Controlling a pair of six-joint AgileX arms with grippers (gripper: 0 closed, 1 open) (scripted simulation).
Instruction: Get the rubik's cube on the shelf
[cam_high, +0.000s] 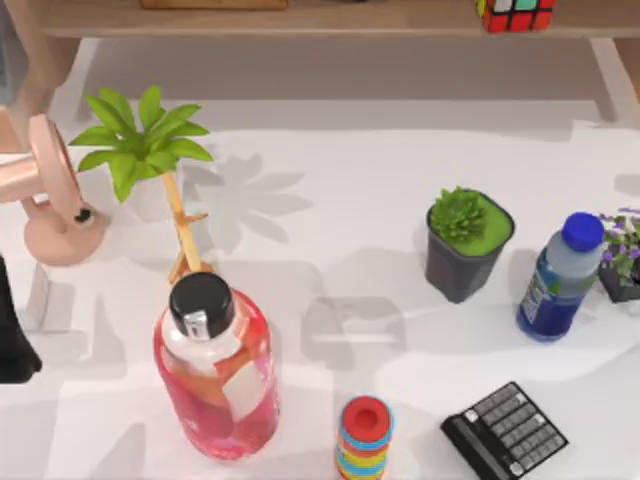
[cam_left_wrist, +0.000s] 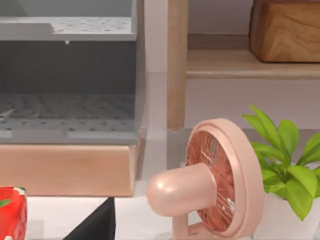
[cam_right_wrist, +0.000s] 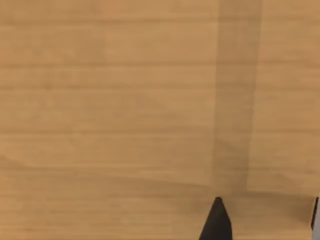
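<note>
The rubik's cube (cam_high: 515, 14) rests on the shelf (cam_high: 300, 20), a long tan board across the back of the table, towards its right end. Nothing is touching the cube in the top view. In the right wrist view only plain tan wood lies before my right gripper (cam_right_wrist: 267, 222), which is open, with one dark fingertip (cam_right_wrist: 217, 225) low in the picture and the other at the edge. My left arm (cam_high: 12, 340) is parked at the table's left edge.
On the white table stand a pink fan (cam_high: 55, 190), a leafy plant (cam_high: 145, 140), a red bottle (cam_high: 215, 365), a ring stack (cam_high: 365, 440), a potted succulent (cam_high: 467, 240), a blue bottle (cam_high: 560, 280) and a calculator (cam_high: 505, 432). A shelf leg (cam_left_wrist: 177, 65) stands behind the fan.
</note>
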